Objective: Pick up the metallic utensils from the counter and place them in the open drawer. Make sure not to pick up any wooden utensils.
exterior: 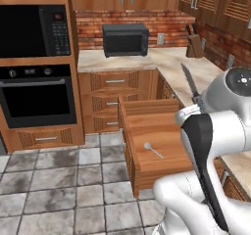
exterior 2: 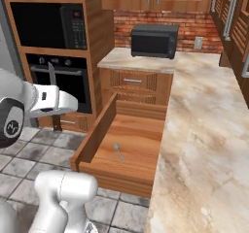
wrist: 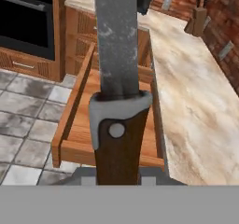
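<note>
**Clearance around the drawer**

I see the open drawer [exterior 2: 141,144] mostly bare inside: one spoon [exterior 2: 118,152] lies mid-floor, with free room either side. Its side walls and the counter [exterior 2: 204,144] edge bound the approach.

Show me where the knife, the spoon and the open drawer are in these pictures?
knife [wrist: 116,45]: hand view, on the grey blade above the handle.
spoon [exterior: 152,150]: left base view, on its thin handle, lying inside the drawer.
open drawer [exterior 2: 116,176]: right base view, on its front wall.
</note>
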### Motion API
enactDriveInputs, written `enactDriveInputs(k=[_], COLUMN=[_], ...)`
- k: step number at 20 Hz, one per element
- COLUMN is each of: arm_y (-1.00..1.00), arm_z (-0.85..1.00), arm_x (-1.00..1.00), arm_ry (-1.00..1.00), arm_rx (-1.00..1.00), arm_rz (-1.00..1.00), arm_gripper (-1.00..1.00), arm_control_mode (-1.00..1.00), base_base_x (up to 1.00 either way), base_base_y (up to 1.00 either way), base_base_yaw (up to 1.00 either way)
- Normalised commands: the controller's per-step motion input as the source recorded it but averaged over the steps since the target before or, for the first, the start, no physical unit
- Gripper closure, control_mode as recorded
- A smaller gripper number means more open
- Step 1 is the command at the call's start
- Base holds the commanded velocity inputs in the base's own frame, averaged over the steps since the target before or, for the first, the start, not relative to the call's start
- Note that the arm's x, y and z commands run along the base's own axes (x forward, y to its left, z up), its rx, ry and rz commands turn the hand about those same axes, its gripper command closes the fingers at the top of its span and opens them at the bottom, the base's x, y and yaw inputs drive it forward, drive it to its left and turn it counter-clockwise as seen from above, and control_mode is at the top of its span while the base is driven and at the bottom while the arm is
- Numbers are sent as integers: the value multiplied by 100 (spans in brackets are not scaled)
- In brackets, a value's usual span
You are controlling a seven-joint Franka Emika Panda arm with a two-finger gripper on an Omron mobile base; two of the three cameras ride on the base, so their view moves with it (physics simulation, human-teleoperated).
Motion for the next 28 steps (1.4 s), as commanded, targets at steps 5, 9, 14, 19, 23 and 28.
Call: enactDriveInputs(k=[5,9,14,19,23,28], arm_y=[-18,-48,-14,-15,-40,-29], arm_z=[-76,-100,-100,-100,-98,-99], arm_x=[99,79,97,100,98,85], arm_ry=[63,53,31,11,9,9], arm_rx=[0,2,1,1,2,0], arm_rz=[0,11,6,1,5,10], arm_gripper=[100,100,100,100,100,100], arm_control_mode=[-100,-100,-100,-100,-100,-100], base_base_x=[0,0,0,0,0,0], base_base_y=[0,0,0,0,0,0], base_base_yaw=[0,0,0,0,0,0])
